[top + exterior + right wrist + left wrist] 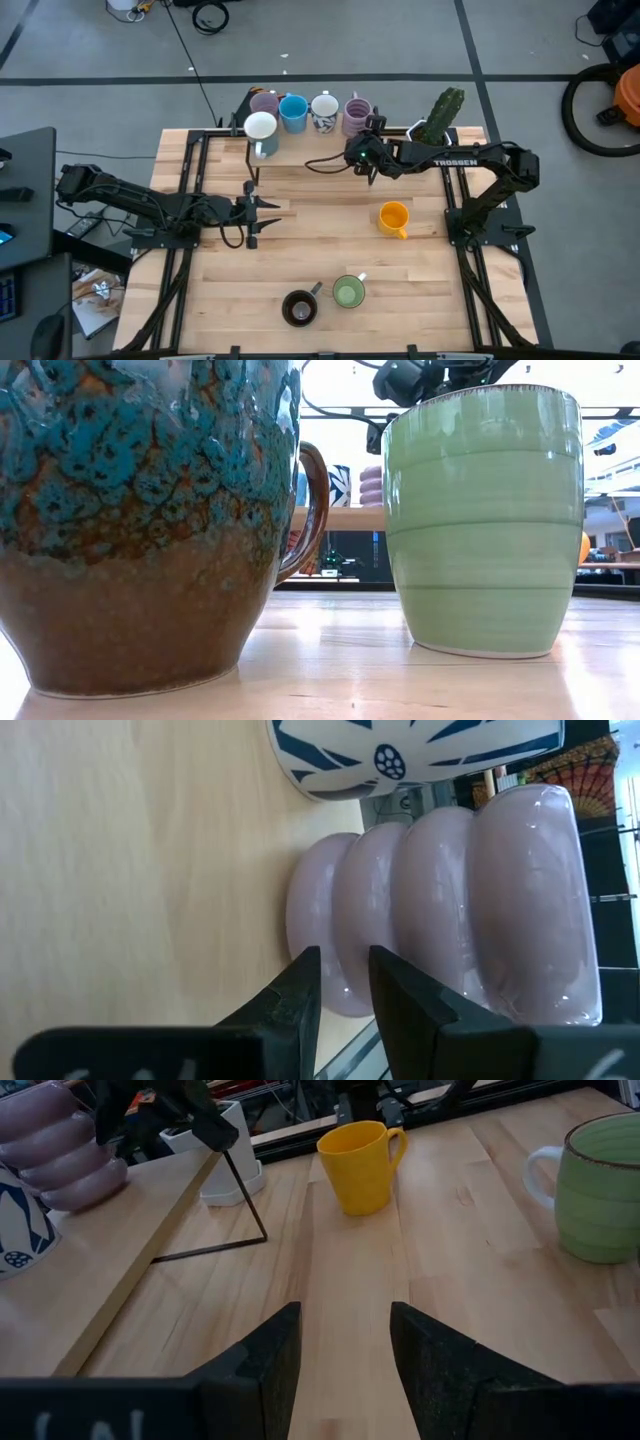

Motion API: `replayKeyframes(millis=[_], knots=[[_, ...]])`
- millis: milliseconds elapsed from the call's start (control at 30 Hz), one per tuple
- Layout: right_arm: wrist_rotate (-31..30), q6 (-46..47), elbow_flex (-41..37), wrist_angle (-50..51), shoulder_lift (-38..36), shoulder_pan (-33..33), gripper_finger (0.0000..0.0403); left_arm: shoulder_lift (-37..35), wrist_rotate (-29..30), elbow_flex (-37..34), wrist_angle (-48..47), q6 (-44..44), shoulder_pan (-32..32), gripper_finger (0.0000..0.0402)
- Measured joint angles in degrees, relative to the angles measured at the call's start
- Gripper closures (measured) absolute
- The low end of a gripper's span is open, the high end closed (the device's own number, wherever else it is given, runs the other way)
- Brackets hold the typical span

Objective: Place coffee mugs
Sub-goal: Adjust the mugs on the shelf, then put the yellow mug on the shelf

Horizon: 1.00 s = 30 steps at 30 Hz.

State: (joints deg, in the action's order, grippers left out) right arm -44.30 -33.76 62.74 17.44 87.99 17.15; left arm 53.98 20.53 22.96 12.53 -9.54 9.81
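On a raised wooden shelf (300, 148) at the table's far side stand several mugs: a lilac one (264, 100), a blue one (293, 112), a white one with a blue pattern (324, 112), a ribbed lilac one (357, 115) and a grey-blue one with a white inside (260, 128). The orange mug (393, 217) stands on the table at right of centre. The green mug (348, 291) and the dark brown mug (299, 308) stand near the near edge. My right gripper (370, 135) is narrowly open at the ribbed lilac mug (440, 900), its tips before the mug's bottom ring. My left gripper (272, 214) waits open at the left. My right gripper comes level at the ribbed lilac mug's bottom ring (330, 920), which stands on the shelf. The mug's lower part shows between the fingers (300, 982). I cannot tell whether the tips touch the mug.
A white faceted pot with a green cactus (440, 118) stands right of the shelf, behind my right arm. The shelf rests on a thin black frame (245, 1190). Bare wood lies in the table's middle between the orange mug (360, 1165) and my left gripper (345, 1320).
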Motion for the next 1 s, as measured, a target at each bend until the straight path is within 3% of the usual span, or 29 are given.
replayKeyframes(millis=[533, 1000], knots=[[0.36, -0.49, 0.0, -1.48, -0.02, -0.03, 0.0309, 0.0, 0.01, 0.0, -0.2, 0.36, 0.01, 0.0241], [-1.24, 2.75, 0.07, -2.0, -0.28, -12.91, 0.0309, 0.0, 0.0, 0.0, -0.48, 1.59, 0.0, 0.0241]])
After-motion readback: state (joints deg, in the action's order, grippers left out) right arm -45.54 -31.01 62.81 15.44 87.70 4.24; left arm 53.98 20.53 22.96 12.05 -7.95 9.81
